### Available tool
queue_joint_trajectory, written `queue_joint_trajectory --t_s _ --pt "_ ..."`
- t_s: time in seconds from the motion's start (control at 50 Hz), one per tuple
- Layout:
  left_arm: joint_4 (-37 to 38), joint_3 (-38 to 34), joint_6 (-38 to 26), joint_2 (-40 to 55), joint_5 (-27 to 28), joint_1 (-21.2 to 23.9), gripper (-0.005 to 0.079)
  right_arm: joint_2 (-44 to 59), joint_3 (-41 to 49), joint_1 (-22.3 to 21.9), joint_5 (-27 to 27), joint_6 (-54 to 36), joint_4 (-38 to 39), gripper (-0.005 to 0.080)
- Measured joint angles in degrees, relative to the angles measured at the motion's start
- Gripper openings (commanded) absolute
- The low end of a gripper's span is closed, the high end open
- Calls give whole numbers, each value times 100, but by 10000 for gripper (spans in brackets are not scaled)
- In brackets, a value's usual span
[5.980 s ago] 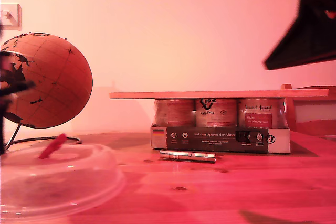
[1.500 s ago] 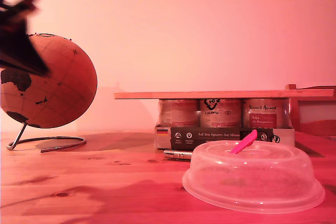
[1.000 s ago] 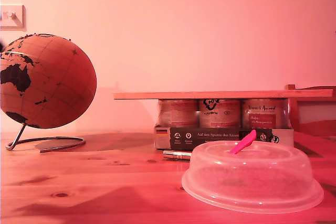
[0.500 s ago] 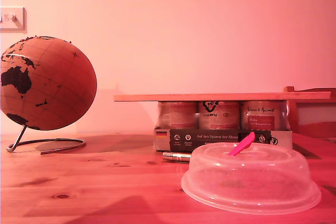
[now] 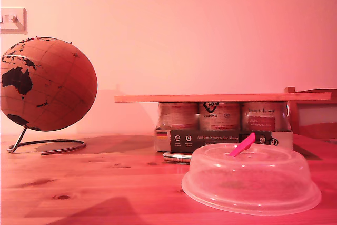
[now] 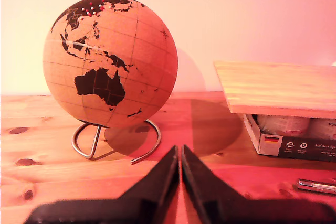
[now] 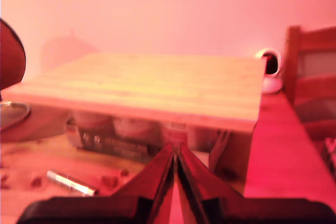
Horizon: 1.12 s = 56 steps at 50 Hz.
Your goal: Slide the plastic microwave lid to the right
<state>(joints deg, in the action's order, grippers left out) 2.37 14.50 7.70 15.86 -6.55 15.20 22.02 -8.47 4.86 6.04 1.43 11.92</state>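
The wide, low, translucent plastic microwave lid (image 5: 251, 180) with its slanted red-pink tab handle (image 5: 242, 144) sits flat on the wooden table (image 5: 105, 183), near the camera at the exterior view's right, with neither gripper touching it. Just behind it lies a slim silver pen-like cylinder (image 5: 176, 157), and farther back stands a dark cardboard tray of jars (image 5: 224, 130), roofed by a flat pale wooden board (image 5: 221, 97). At the exterior view's left, well apart from the lid, an orange cork globe with dark continents (image 5: 47, 84) stands on a bent metal wire stand (image 5: 47, 145); a white wall switch (image 5: 11, 19) shows on the wall above it. Neither arm appears in the exterior view. In the first wrist view, the robot's first gripper (image 6: 180, 156) has its black jaws pressed together with nothing between them, pointing toward the globe (image 6: 110, 61) and the near end of the board (image 6: 275, 87). In the second wrist view, the robot's second gripper (image 7: 175, 153) is likewise closed on nothing, facing the board (image 7: 147, 90) over the jars, with the silver cylinder (image 7: 71, 182) on the table beside it and a white mug (image 7: 270, 66) beyond the board.
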Motion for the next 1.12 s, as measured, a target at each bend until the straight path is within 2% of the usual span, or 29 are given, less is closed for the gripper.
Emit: queue_joint_trajectory --t_s 0.18,0.3,0.42,0.52,0.64,1.12 --pt "105 -289 0 -533 0 111 -21 -350 0 0 13 -4 -179 -12" --pt "197 -295 4 -813 0 170 -21 -501 0 22 507 4 -459 -12" --pt "544 -295 173 -988 2 238 -21 -688 0 278 761 24 -1056 -12" --pt "778 -295 264 -975 22 339 -21 -802 0 533 800 22 -1567 -12" --pt "837 -295 319 -977 114 433 -21 -837 0 723 852 20 -1825 -12" --pt "2052 -295 332 -975 184 433 -21 -837 0 758 846 20 -3174 -12"
